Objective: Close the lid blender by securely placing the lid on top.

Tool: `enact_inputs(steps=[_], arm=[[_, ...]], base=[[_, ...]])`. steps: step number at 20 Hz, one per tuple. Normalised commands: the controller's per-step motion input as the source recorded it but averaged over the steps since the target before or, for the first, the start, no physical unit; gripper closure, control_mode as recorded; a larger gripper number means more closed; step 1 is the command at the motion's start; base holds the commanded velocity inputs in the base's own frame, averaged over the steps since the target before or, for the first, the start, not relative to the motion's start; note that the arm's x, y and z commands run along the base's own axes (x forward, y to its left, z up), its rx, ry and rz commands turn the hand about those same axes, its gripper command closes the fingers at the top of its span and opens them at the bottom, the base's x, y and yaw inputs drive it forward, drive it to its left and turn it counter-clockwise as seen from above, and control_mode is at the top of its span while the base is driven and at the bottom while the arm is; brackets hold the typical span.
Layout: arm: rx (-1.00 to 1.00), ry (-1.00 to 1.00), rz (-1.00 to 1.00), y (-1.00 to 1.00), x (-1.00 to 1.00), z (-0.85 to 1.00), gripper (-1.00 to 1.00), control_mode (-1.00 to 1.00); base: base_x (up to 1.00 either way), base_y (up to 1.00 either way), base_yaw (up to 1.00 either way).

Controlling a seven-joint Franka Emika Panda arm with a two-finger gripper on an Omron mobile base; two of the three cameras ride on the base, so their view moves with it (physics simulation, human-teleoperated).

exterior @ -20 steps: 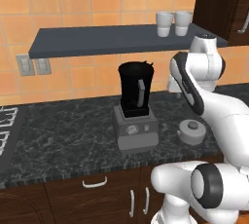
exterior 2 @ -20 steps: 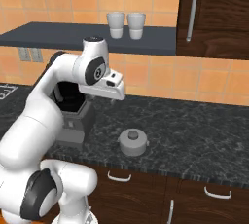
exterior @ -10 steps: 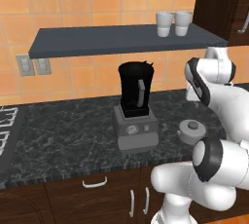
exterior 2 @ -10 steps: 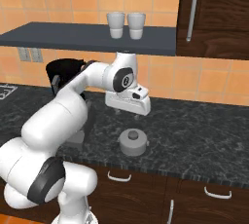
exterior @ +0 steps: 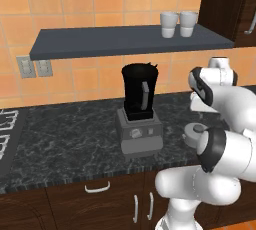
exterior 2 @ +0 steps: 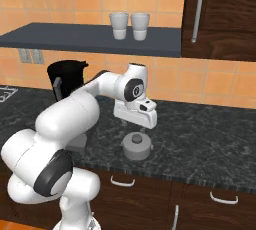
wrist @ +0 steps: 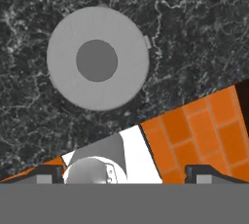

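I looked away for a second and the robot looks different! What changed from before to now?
The arm swung away from the blender toward the lid and came down, so its open pincer now hangs just above the lid. It has grabbed nothing. The lid lies in the same spot on the counter, the blender has no lid on, and the two cups stayed on the shelf.
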Motion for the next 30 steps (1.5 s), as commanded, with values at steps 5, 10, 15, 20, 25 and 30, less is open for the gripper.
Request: enact_inputs(steps=[5, 10, 15, 20, 25, 30], arm=[[0.03, 0.00, -0.03, 0.00, 0.08, -0.51, -1.00, -1.00], [0.00, 0.00, -0.01, 0.00, 0.23, -0.42, -1.00, -1.00], [0.00, 0.00, -0.01, 0.00, 0.23, -0.29, -1.00, -1.00], [0.00, 0.00, -0.01, 0.00, 0.22, -0.28, -1.00, -1.00], [0.00, 0.00, -0.01, 0.00, 0.22, -0.23, -1.00, -1.00], [0.00, -0.04, 0.00, -0.06, 0.20, -0.20, -1.00, -1.00]], base=[[0.00, 0.00, 0.00], [0.00, 0.00, 0.00], [0.00, 0.00, 0.00], [0.00, 0.00, 0.00], [0.00, 0.00, 0.00], [0.00, 0.00, 0.00]])
